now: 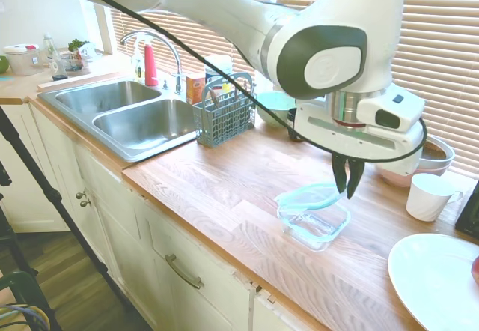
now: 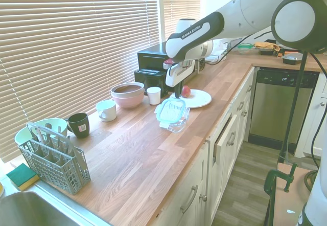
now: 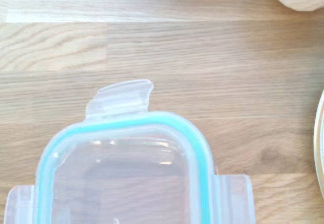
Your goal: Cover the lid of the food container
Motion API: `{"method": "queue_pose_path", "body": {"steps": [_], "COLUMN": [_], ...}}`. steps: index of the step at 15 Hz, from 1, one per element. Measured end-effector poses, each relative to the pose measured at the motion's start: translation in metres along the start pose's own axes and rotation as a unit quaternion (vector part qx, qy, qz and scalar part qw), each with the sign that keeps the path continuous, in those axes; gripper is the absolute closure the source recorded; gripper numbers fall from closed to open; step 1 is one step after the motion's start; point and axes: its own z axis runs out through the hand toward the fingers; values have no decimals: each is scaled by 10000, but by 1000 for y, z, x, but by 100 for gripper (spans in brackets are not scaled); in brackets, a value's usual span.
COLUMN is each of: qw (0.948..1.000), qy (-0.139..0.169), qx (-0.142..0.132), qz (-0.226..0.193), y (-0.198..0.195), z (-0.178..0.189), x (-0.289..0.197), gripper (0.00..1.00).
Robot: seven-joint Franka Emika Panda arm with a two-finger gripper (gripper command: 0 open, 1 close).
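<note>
The clear lid [image 1: 308, 195] with a teal rim seal lies slightly askew and tilted on top of the small clear food container [image 1: 314, 226], near the counter's front edge. In the second exterior view the lid [image 2: 171, 108] covers the container [image 2: 177, 122] in the same way. My gripper [image 1: 348, 192] holds the lid by its far right edge. From the other side the gripper [image 2: 178, 92] points straight down behind the lid. The wrist view shows two corners of the lid [image 3: 126, 168] and three snap tabs.
A white mug [image 1: 430, 196], a pink bowl [image 1: 419, 165] and a white plate [image 1: 438, 278] stand to the right of the container. A grey cutlery basket [image 1: 224, 114], a mint-green bowl [image 1: 275, 106] and the sink [image 1: 142, 121] lie to the left.
</note>
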Motion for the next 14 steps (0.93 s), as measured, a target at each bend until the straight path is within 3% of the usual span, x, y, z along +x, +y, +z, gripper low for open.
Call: {"method": "queue_pose_path", "body": {"steps": [14], "qw": [9996], "qy": [-276], "qx": [38], "qz": [61], "y": [17], "z": [55], "x": [-2], "gripper": [100]}}
